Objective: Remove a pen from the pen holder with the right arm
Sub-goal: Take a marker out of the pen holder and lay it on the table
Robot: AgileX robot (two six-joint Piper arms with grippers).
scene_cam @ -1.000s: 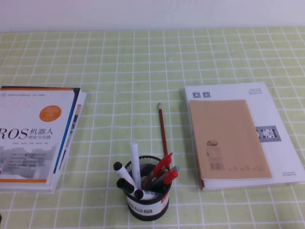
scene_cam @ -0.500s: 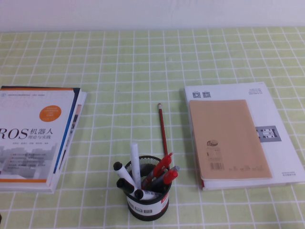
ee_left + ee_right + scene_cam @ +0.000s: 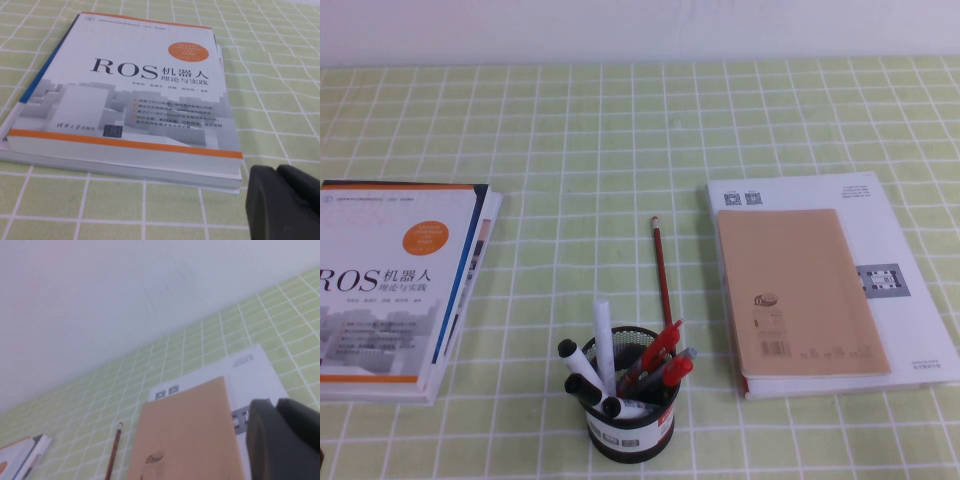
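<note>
High view
- Green checked tablecloth (image 3: 620, 130) covers the whole table, with a white wall (image 3: 640, 30) behind
- Black mesh pen holder (image 3: 632, 425) stands upright at the near edge, about midway across
- In it: two red pens (image 3: 665, 350) leaning right, black markers (image 3: 575, 365) leaning left, one white pen (image 3: 604, 330) nearly upright (all still in the cup, none lifted)
- A red pencil (image 3: 661, 265) lies lengthwise on the cloth beyond the holder; its near end runs behind the red pens
- ROS book (image 3: 390, 280) tops a small stack at the left edge
- To the right, a tan notebook (image 3: 800, 295) lies flat on a larger white book (image 3: 900, 230), well apart from the holder

Left wrist view
- The ROS book (image 3: 130, 95) fills most of the frame, with a thinner book showing under its near edge
- Left gripper (image 3: 277, 172) sits low over the cloth just beside the book's near corner; its two dark fingers lie pressed together, no cloth showing between them, nothing held

Right wrist view
- Right gripper (image 3: 276, 407) hangs raised over the right-hand books, clenched and empty
- Beyond it: tan notebook (image 3: 185, 435) on the white book (image 3: 250, 370), the pencil (image 3: 114, 450) on the cloth, and a corner of the ROS book (image 3: 20, 455) at the far side
- The wall (image 3: 100, 300) fills the upper half (camera tilted well up)
</note>
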